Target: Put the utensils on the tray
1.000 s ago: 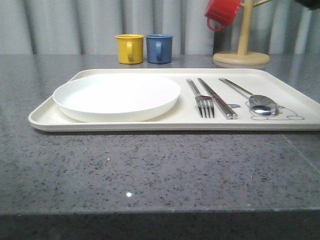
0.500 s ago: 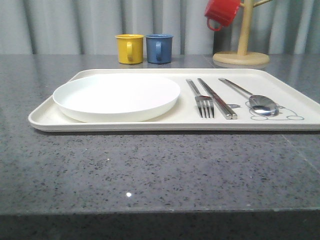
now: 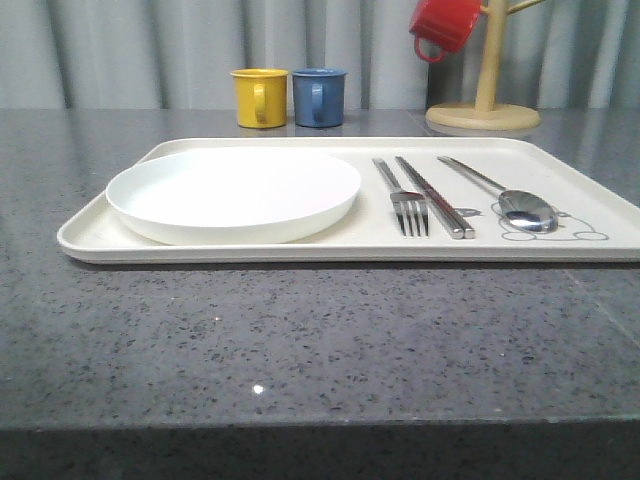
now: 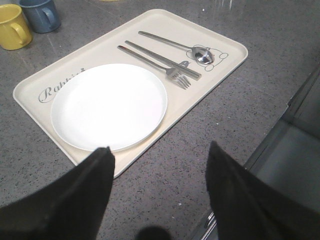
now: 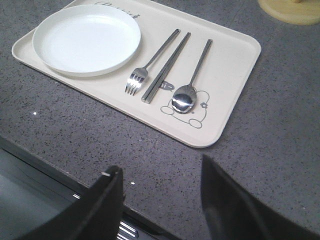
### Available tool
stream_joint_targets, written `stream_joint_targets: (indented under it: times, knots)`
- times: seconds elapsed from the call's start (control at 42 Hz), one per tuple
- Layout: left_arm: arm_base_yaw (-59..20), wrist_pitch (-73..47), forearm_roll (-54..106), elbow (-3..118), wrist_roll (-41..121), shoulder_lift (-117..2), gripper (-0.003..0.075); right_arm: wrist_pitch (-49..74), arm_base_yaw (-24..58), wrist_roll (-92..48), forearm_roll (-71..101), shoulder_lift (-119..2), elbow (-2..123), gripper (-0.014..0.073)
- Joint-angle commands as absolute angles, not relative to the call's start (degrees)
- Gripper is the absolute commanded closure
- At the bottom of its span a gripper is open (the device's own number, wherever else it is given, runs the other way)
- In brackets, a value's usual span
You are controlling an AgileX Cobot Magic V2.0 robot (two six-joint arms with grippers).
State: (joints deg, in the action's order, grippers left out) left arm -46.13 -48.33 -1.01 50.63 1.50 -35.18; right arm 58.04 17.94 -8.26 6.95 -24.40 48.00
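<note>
front low, wrists high (sharing tray point(image 3: 600, 240))

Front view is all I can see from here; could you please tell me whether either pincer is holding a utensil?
Observer: No. The left pincer is open and empty, hovering over the table near the tray edge by the plate.
Operator: Thank you, and the right one?
Observer: The right pincer is open and empty too, above the table short of the tray.
Operator: Is anything hidden behind the plate?
Observer: Just grey lettering printed on the tray.
</note>
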Motion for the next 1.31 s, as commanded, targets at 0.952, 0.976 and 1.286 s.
stream_joint_targets:
  times: [0.952, 0.976, 1.286]
  knots:
    - [-46.6, -43.5, -0.8, 52.1, 0.9, -35.3, 0.0741, 53.9, 17.7, -8.1, 7.7, -25.0, 49.2, 0.0661]
    - [-46.6, -43.5, -0.8, 52.1, 0.9, -35.3, 0.0741, 53.9, 17.7, -8.1, 7.7, -25.0, 49.2, 0.0661]
    - [-33.8, -32.2, -3.9, 44.4, 1.3, -29.2, 0.0741, 53.9, 17.7, -8.1, 7.7, -25.0, 49.2, 0.0661]
